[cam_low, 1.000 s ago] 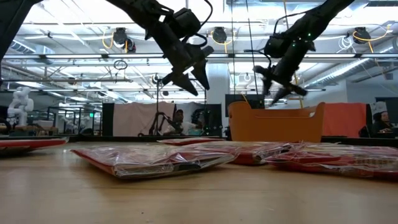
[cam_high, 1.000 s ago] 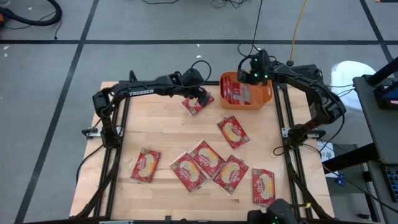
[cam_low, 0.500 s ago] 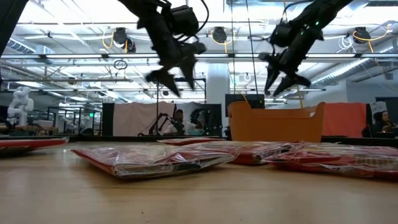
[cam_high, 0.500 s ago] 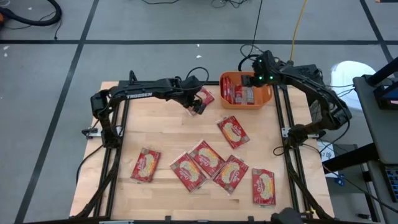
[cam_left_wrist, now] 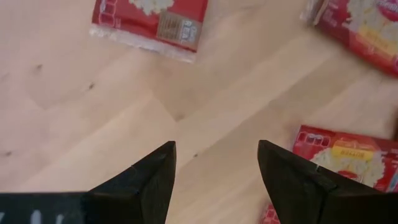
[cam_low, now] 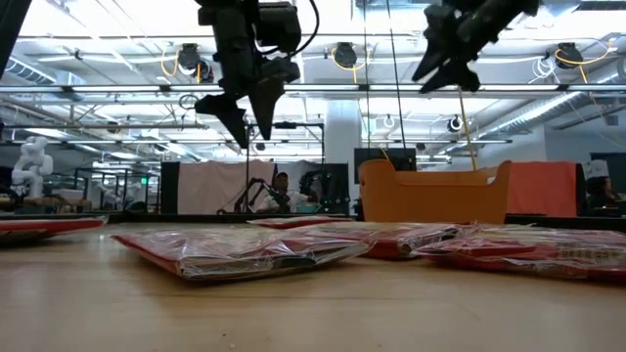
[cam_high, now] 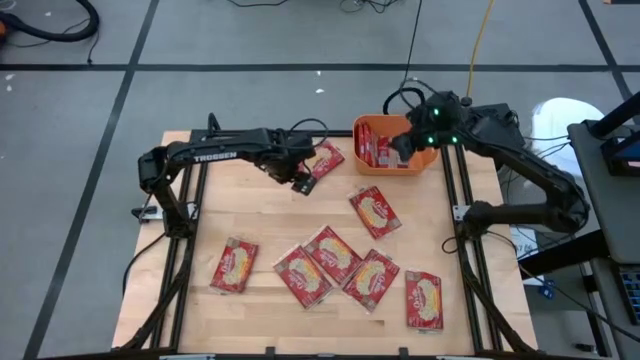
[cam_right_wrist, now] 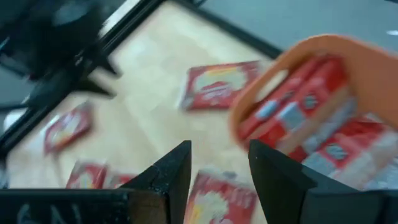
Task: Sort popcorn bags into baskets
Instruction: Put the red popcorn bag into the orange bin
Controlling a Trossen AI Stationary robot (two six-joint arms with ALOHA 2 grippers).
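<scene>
Wooden table (cam_high: pixel 270 215), seven popcorn bags (cam_high: pixel 375 211), one basket (cam_high: pixel 425 160)

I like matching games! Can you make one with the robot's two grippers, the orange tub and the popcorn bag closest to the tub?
Things:
1. left gripper
2. right gripper
3. orange tub
4. popcorn bag nearest the tub

Places or states:
A. holds red packets
B. open, above bare wood
C. flat on the table
D. open, over the tub

Pairs: 1-B, 2-D, 3-A, 4-C

red popcorn bags (cam_high: pixel 375 211) with yellow-cream ovals, orange basket (cam_high: pixel 428 160), pale wooden table (cam_high: pixel 260 215)
</scene>
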